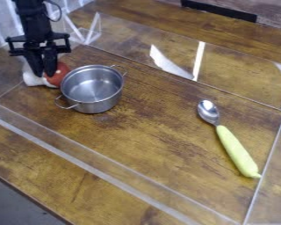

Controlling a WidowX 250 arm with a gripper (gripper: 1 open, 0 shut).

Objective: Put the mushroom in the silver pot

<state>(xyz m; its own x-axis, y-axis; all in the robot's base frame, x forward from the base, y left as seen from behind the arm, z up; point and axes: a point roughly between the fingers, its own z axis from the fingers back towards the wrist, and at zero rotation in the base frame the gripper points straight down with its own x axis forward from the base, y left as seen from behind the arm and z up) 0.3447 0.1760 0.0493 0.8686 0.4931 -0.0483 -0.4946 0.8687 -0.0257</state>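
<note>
The mushroom [62, 68] lies on the wooden table at the far left, its dark red cap peeking out to the right of the fingers and its cream stem below them. My gripper [46, 70] reaches straight down onto it, and the black fingers [39, 60] are drawn together and shut on the mushroom. The silver pot [92, 88] stands empty and upright just to the right of the gripper, with its rim close to the mushroom.
A silver spoon with a yellow-green handle [228, 138] lies at the right. Clear acrylic walls [108, 171] fence the table on all sides, and one of them stands close behind the gripper. Bare wood lies between pot and spoon.
</note>
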